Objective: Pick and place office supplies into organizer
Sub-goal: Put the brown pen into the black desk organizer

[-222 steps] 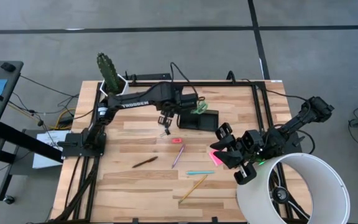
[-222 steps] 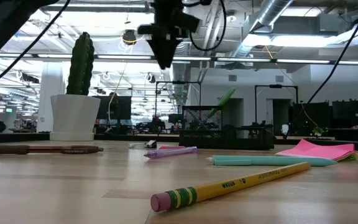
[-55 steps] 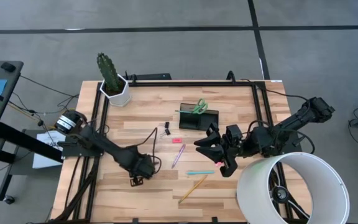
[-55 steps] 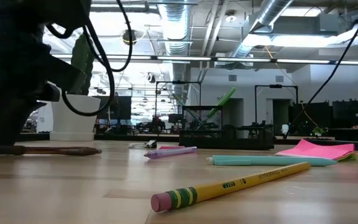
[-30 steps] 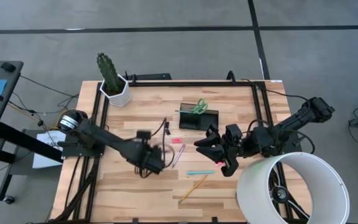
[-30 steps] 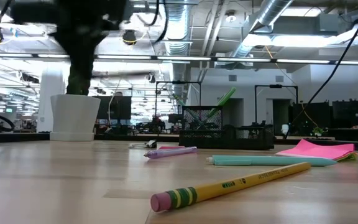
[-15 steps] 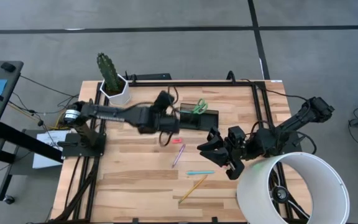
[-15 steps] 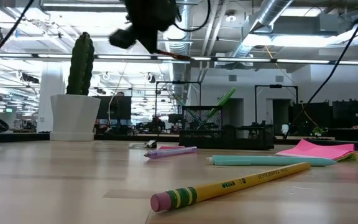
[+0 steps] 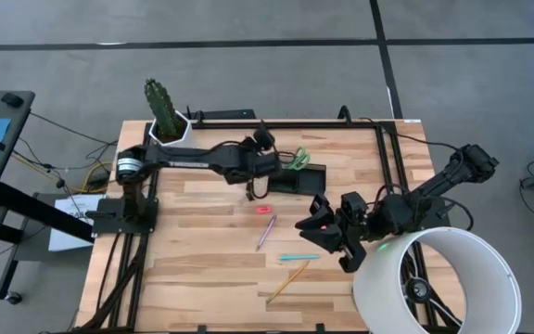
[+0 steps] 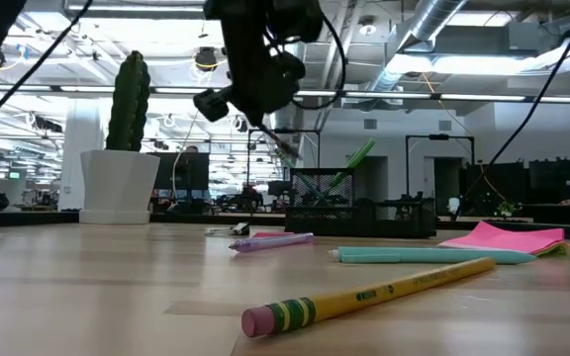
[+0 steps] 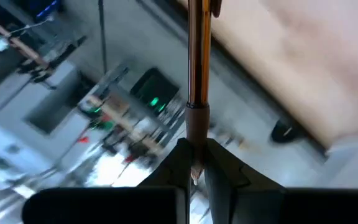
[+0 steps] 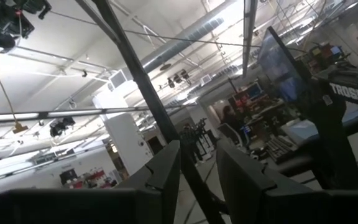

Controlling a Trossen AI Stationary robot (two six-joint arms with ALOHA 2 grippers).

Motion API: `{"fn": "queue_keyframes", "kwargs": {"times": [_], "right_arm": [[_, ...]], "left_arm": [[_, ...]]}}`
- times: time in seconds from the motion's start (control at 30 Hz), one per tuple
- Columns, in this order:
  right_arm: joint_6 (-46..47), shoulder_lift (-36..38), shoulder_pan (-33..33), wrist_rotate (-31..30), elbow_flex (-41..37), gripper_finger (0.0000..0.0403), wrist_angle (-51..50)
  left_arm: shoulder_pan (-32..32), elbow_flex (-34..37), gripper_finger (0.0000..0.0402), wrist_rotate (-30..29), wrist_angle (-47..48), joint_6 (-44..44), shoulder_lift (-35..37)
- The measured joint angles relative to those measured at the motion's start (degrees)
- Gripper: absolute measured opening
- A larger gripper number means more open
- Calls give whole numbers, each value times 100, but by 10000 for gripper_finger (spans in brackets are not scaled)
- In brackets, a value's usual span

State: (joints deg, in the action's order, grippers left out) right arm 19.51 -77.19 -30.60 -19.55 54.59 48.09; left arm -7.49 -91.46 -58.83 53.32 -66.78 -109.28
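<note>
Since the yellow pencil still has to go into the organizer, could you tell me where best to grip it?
Probably mid-shaft on the yellow pencil, coming straight down with the fingers across its length: it lies flat and diagonal on the table, clear of the teal pen.

Left end effector (image 10: pixel 257 94) blurred in low view; brown pen (image 11: pixel 197 56) cut off by wrist picture's edge. Organizer (image 9: pixel 302 178) partly hidden beneath arm. Lampshade (image 9: pixel 438 283) cropped past tabletop's corner.

Brown pen (image 11: pixel 197 56) hangs clamped above the black organizer (image 9: pixel 297 178) holding green scissors (image 9: pixel 298 160).
</note>
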Motion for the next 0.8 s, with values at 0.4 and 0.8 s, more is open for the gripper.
{"fn": "queue_keyframes", "kwargs": {"times": [0.4,0.8], "right_arm": [[-63,-2,75,0,0,98,-109],[-52,-7,150,1,-1,98,-357]], "left_arm": [[-28,-4,11,-474,-498,-341,-326],[-7,1,20,-566,-1121,-351,-865]]}}
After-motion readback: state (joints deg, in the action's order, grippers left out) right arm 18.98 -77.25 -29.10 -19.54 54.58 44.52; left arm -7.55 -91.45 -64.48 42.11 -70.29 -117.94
